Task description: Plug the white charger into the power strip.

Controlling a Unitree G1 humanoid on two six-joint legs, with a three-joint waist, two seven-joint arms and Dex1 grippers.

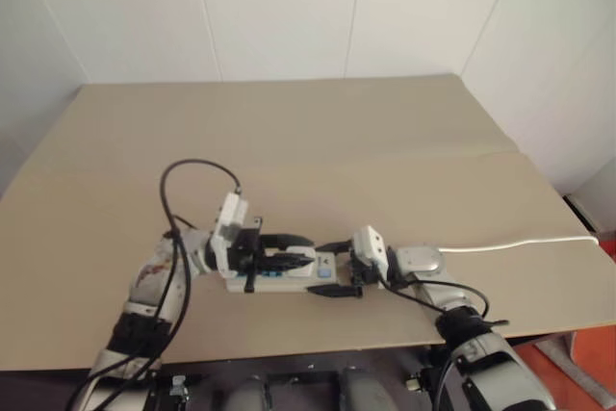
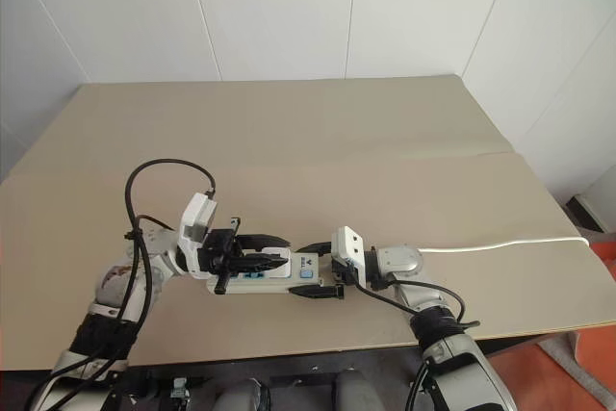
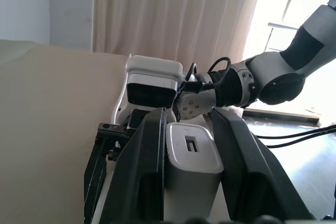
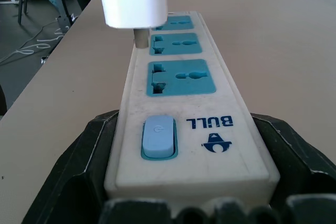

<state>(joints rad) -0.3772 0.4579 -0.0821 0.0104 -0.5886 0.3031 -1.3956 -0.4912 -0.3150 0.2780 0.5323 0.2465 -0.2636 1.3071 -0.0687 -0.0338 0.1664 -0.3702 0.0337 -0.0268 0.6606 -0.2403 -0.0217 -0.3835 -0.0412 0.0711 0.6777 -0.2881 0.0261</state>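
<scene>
While my left gripper (image 3: 186, 171) pinches the white charger (image 3: 190, 169), my right gripper (image 4: 184, 182) clamps the power strip (image 4: 176, 98) at its switch end, near the table's (image 1: 318, 141) near edge. The right wrist view reads "BULL", the charger's prong just above the middle socket.

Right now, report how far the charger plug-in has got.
Done: left gripper is shut on the white charger; right gripper clasps the power strip at its switch end. In hand: charger's prongs hover over the blue sockets. Left: push it in.
</scene>
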